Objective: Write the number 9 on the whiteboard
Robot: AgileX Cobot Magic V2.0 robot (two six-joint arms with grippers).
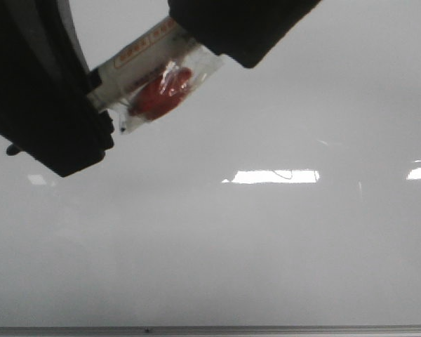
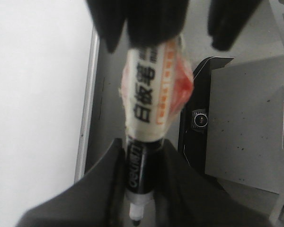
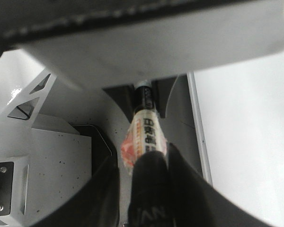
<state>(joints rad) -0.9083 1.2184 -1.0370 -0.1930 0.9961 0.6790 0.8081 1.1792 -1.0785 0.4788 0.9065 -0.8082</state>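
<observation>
Above the whiteboard, both grippers hold one marker between them.

The left gripper is closed on the marker's black barrel near the tip, and the right gripper is closed on the opposite end. A crinkled clear wrapper with a red patch clings around the marker's white label. The glossy board fills the front view, with its grey metal edge strip along the bottom. Bright rectangular reflections lie on it. No number 9 stroke can be made out on the board.
</observation>
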